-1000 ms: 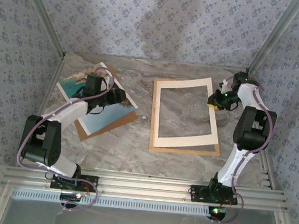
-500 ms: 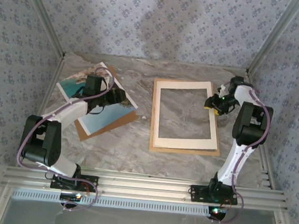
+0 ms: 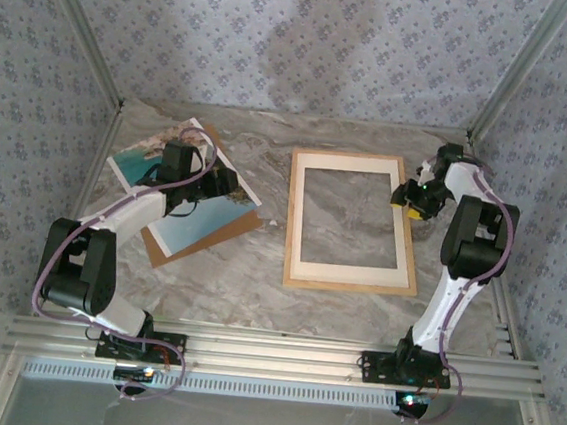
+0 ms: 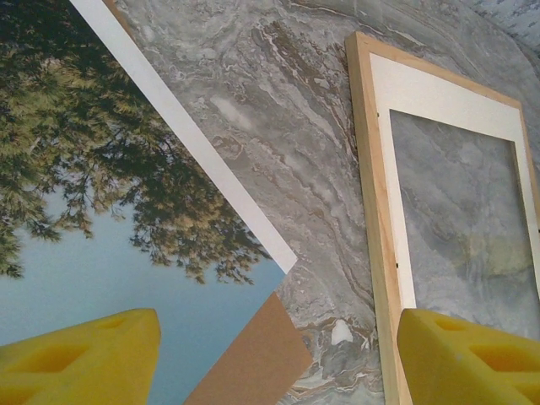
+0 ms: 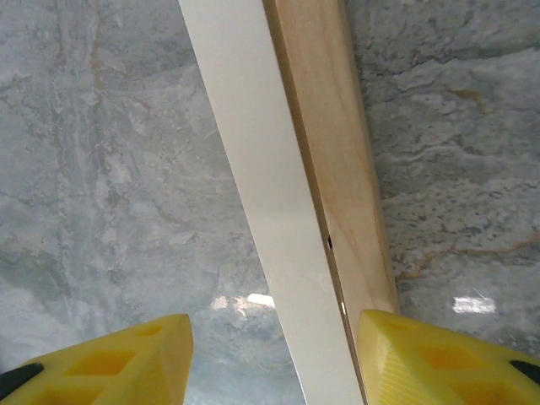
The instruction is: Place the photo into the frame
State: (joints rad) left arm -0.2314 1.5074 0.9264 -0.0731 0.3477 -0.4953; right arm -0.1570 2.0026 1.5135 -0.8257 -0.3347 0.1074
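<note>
The photo (image 3: 184, 228), a seaside print with dark trees, lies at the left on a brown backing board (image 3: 230, 229). My left gripper (image 3: 228, 182) hovers open over the photo's right corner, with nothing between its yellow fingers (image 4: 84, 363); photo (image 4: 101, 211) and board (image 4: 253, 359) lie below it. The tan wooden frame (image 3: 349, 282) lies flat mid-right, with a cream mat (image 3: 343, 269) seated inside it. My right gripper (image 3: 406, 199) stands open over the frame's right rail (image 5: 333, 143) and the mat strip (image 5: 261, 169), holding nothing.
The marble tabletop (image 3: 256, 290) is bare between the photo and the frame and along the near edge. Patterned walls close in the back and both sides. An aluminium rail (image 3: 270, 357) runs across the front by the arm bases.
The mat, skewed on the frame a second ago, now sits squarely inside it. My right gripper has opened and let it go. The left arm has barely moved.
</note>
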